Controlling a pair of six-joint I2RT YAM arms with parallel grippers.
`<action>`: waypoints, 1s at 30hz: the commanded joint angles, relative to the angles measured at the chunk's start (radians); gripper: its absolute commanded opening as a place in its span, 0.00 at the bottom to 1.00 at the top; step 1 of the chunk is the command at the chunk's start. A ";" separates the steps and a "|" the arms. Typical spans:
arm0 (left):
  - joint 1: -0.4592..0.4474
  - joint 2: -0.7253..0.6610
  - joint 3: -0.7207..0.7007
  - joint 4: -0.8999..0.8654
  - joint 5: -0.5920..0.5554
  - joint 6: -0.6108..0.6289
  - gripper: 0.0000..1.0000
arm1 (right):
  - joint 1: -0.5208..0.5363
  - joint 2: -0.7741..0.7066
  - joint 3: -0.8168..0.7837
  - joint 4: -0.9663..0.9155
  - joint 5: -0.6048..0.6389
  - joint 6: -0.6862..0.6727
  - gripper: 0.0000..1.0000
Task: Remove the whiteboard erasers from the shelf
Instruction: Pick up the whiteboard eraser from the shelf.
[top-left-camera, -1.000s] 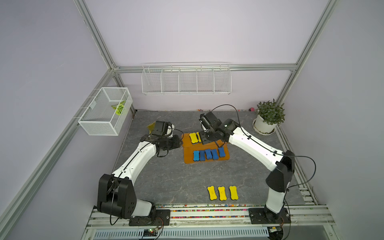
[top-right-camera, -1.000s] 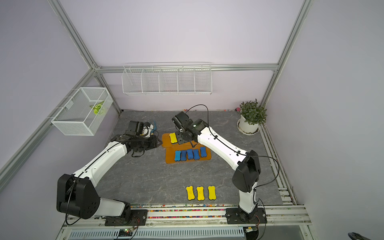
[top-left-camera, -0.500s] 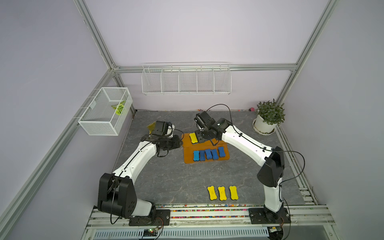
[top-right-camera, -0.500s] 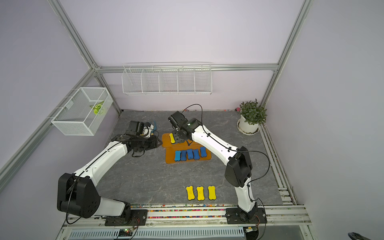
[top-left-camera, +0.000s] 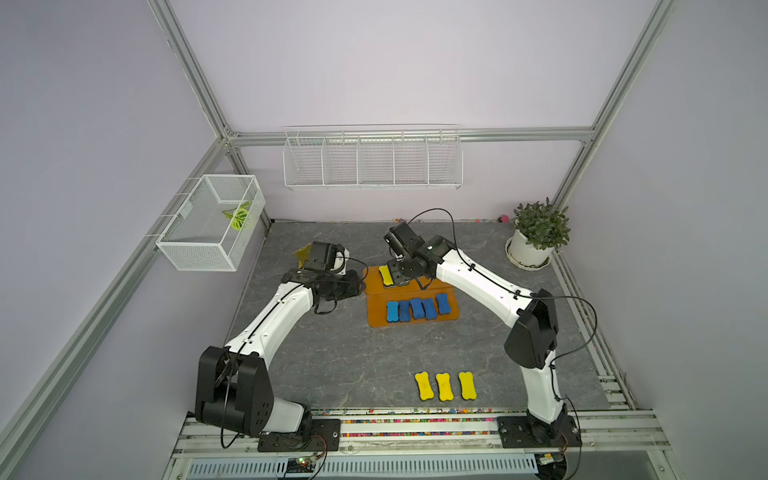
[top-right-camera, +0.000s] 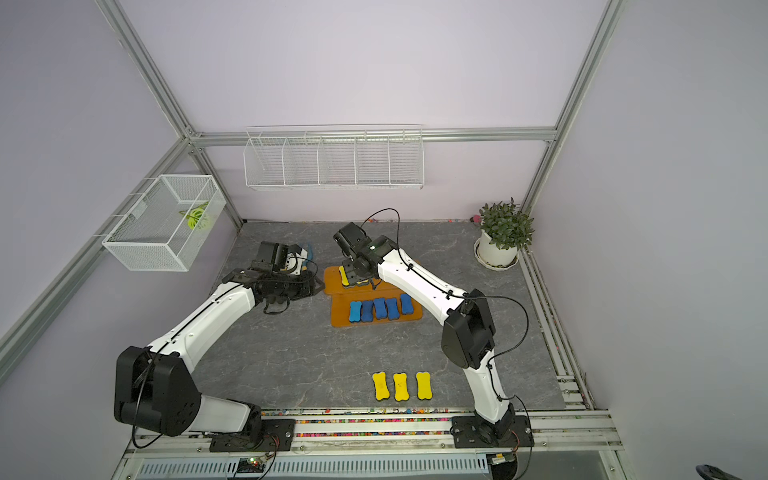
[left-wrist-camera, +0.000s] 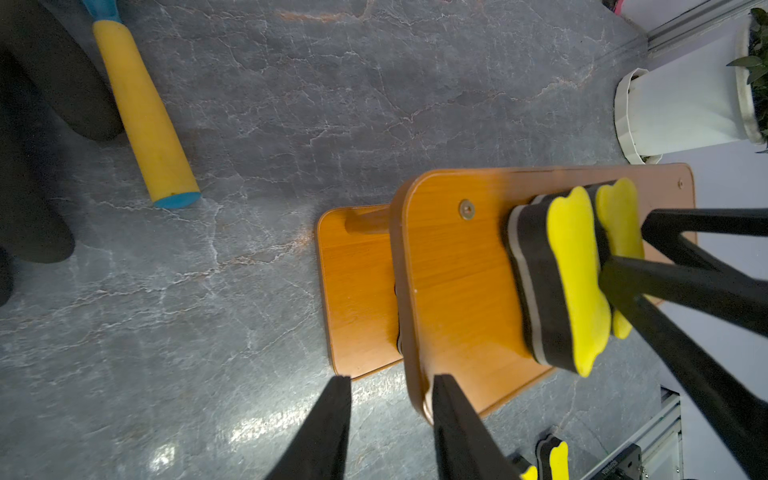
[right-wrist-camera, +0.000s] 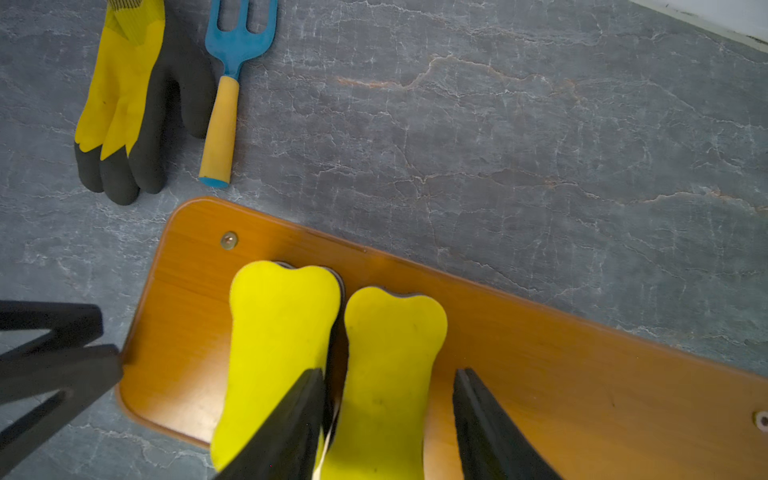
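The grey table (top-left-camera: 332, 353) carries the shelf (top-left-camera: 372, 283) beneath the right pincer (right-wrist-camera: 388, 370), whose jaws stand apart. The left pincer (left-wrist-camera: 390, 378), apart and empty, sits at the upper board's end. Between the right jaws lies one yellow eraser (right-wrist-camera: 390, 332); a second yellow eraser (right-wrist-camera: 282, 328) lies just outside them. Five blue erasers (top-left-camera: 415, 309) sit nearby on the lower board, and three yellow erasers (top-left-camera: 444, 385) lie well away on the table.
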 joint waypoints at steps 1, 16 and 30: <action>0.005 0.010 0.003 0.000 -0.010 0.013 0.38 | -0.009 0.019 0.007 -0.014 0.023 0.012 0.55; 0.012 0.012 0.003 0.004 -0.002 0.010 0.39 | -0.012 -0.019 0.003 -0.005 -0.016 0.019 0.55; 0.014 -0.002 -0.006 0.005 -0.006 0.010 0.39 | -0.012 -0.060 -0.033 0.011 -0.036 0.033 0.55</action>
